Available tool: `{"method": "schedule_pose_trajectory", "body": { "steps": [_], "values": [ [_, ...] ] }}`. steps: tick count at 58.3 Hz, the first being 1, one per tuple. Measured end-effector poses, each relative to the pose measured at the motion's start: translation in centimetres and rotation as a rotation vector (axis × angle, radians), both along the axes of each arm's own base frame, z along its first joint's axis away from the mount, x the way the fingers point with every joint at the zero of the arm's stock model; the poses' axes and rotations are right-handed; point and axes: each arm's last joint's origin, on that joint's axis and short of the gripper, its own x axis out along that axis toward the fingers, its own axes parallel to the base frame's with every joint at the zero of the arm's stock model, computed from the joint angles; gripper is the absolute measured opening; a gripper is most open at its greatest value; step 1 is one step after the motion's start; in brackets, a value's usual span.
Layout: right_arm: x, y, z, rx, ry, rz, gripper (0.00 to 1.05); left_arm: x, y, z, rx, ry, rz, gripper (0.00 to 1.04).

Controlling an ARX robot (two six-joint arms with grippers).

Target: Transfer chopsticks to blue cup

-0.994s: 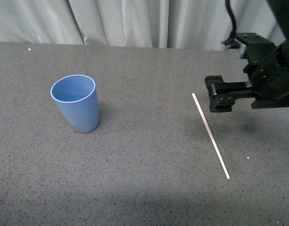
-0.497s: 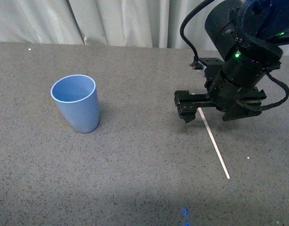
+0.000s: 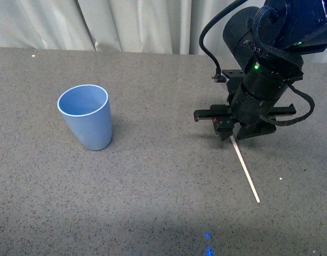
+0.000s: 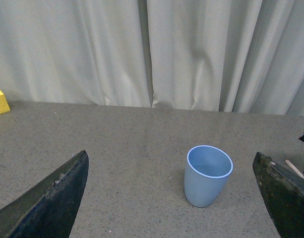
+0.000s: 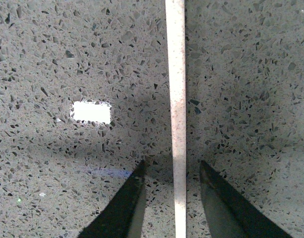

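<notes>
The right pincer [image 3: 227, 133] hangs low over the grey surface [image 3: 163, 208], parted astride the far end of the chopstick [image 3: 245, 170], seemingly not touching it. The blue cup [image 3: 87, 120] stands well apart. Best to descend fully, then close squarely.

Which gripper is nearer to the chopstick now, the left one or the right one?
Right. The right gripper stands open over the chopstick's far end, one finger on each side, not yet closed. The left gripper is farther off, outside the front view, facing the blue cup.

Right gripper [image 5: 172, 166] vertical, jaws slightly apart; left gripper [image 4: 170, 156] jaws wide apart.
</notes>
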Motion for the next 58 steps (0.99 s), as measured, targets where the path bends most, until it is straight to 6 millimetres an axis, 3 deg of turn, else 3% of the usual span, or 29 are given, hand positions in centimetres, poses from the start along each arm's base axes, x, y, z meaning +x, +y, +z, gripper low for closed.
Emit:
{"method": "schedule_pose_trajectory", "body": {
  "steps": [9, 16, 19, 28, 35, 46, 58],
  "values": [
    [0.1, -0.2, 0.1, 0.005, -0.003, -0.013, 0.00, 0.0, 0.0, 0.0, 0.000, 0.000, 0.000, 0.98],
    [-0.5, -0.5, 0.5, 0.023, -0.102, -0.007, 0.01, 0.0, 0.0, 0.0, 0.000, 0.000, 0.000, 0.98],
    [-1.1, -0.4, 1.5, 0.036, -0.239, 0.043, 0.01, 0.0, 0.0, 0.0, 0.000, 0.000, 0.000, 0.98],
    [-2.5, 0.9, 6.9, 0.258, -0.594, 0.194, 0.01, 0.0, 0.0, 0.0, 0.000, 0.000, 0.000, 0.98],
    [-3.9, 3.5, 11.1, 0.466, -0.910, 0.428, 0.01, 0.0, 0.0, 0.0, 0.000, 0.000, 0.000, 0.98],
    [-4.9, 7.0, 12.8, 0.643, -1.109, 0.609, 0.01, 0.0, 0.0, 0.0, 0.000, 0.000, 0.000, 0.98],
    [-4.0, 9.8, 12.8, 0.742, -1.129, 0.703, 0.01, 0.0, 0.0, 0.0, 0.000, 0.000, 0.000, 0.98]
  ]
}}
